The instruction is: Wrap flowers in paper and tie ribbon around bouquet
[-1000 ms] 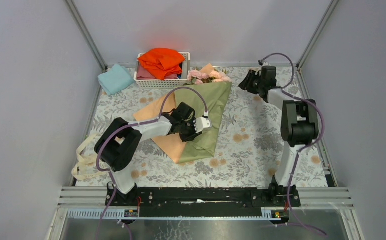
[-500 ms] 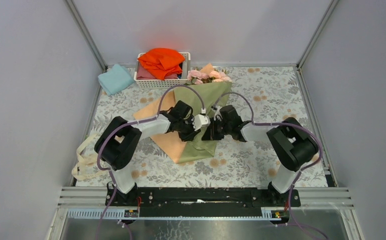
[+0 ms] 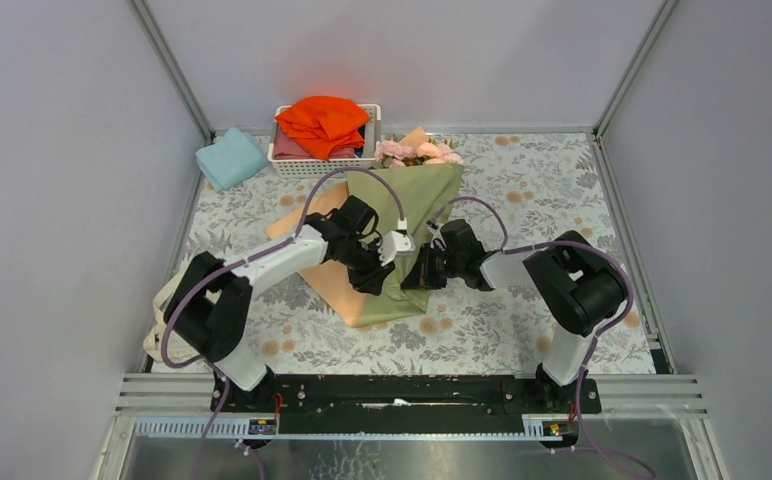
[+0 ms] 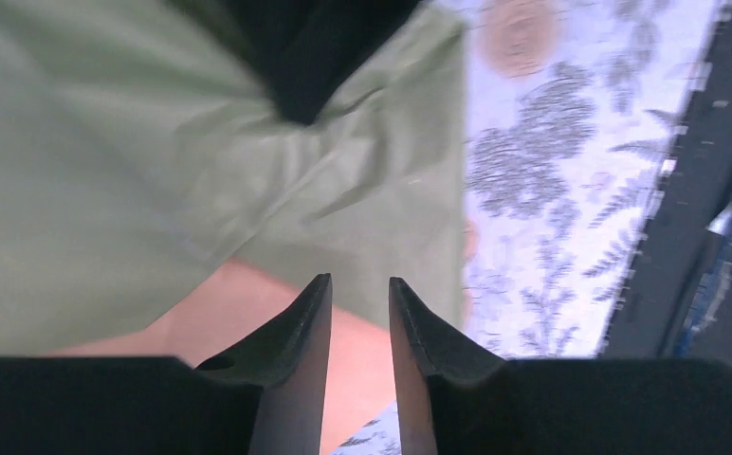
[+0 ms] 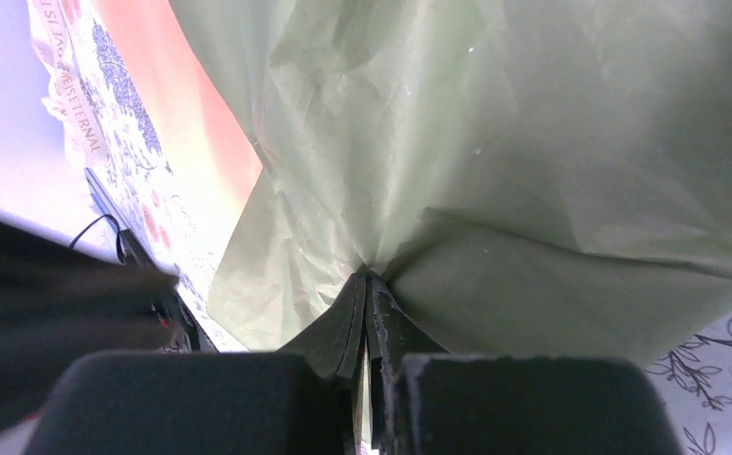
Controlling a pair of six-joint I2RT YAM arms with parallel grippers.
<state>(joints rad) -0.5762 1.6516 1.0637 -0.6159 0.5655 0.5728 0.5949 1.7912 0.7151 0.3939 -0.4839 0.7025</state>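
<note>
Right wrist view: the paper is seen olive-green and creased, its folds drawn together at the tips of the right gripper. The jaws are closed on a pinch of the sheet.

From the top external view, the paper is laid near the middle of the table. An olive flap is folded over the stems, and a peach flap is spread flat on the left. The flowers are seen only as pink blooms at the wide far end, just beside the basket. The right gripper is set at the narrow near end of the sheet.

The left gripper is held just above the paper, where olive meets peach. Its fingers are slightly apart and nothing is seen between them.

The wrapping step is judged to be in hand. A closed cone has not been formed, and the bouquet is not yet ready for tying.

The ribbon is left at the table's left edge, well apart from the paper and partly hidden by the left arm.

The next move is judged to call for the pinched edge to be kept taut. The peach flap would then be taken by the left gripper and drawn across the stems. Care would be needed so that the thin sheet is not torn or the blooms dragged.
</note>
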